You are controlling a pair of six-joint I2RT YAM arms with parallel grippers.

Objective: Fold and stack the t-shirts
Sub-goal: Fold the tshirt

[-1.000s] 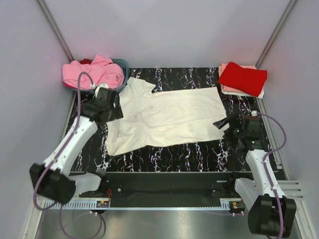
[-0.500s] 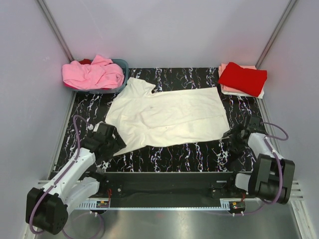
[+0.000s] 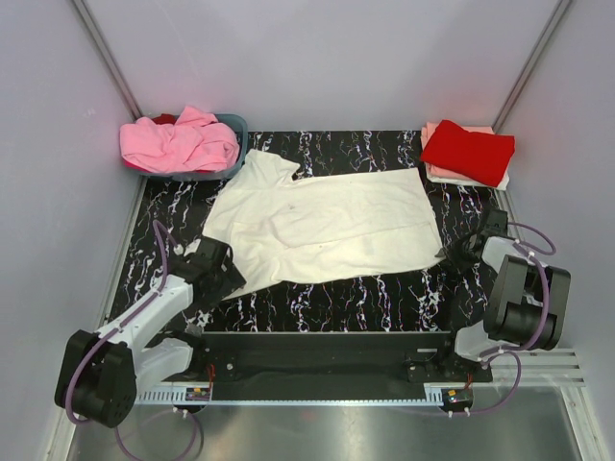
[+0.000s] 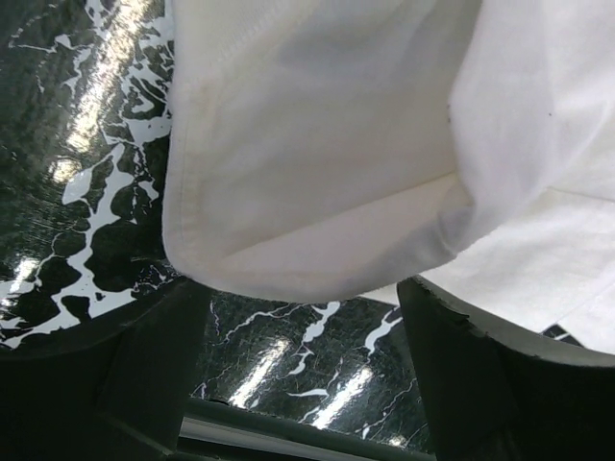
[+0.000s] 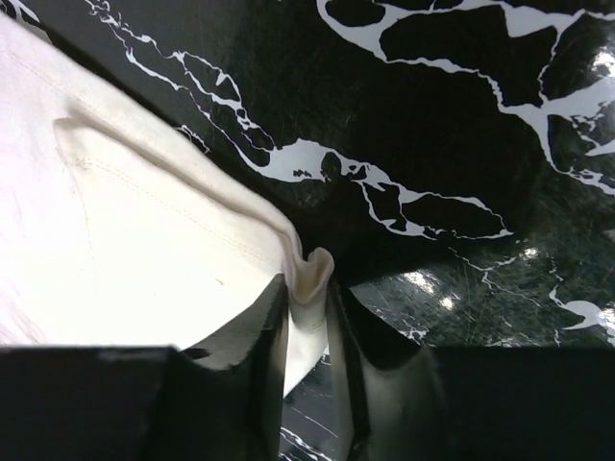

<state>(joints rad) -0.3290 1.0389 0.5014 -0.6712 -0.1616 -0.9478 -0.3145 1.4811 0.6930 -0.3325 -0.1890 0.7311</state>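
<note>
A cream-white t-shirt [image 3: 322, 226] lies spread flat on the black marbled table [image 3: 375, 298], collar toward the back left. My left gripper [image 3: 219, 269] sits low at the shirt's near left corner. In the left wrist view it [image 4: 307, 355] is open, fingers [image 4: 144, 370] wide apart, with the shirt's rounded edge [image 4: 307, 192] just beyond the tips and bare table between them. My right gripper [image 3: 452, 252] is at the near right corner. In the right wrist view it [image 5: 309, 307] is shut on a puckered fold of the shirt's hem [image 5: 309, 274].
A blue-grey basket [image 3: 235, 125] at the back left holds a crumpled pink t-shirt [image 3: 178, 142]. At the back right a folded red t-shirt [image 3: 468, 151] lies on a pale peach one [image 3: 434, 171]. Grey walls enclose the table on three sides.
The left arm came back from beside the basket to the shirt's near left corner. The right gripper moved onto the near right corner and closed on the hem.
</note>
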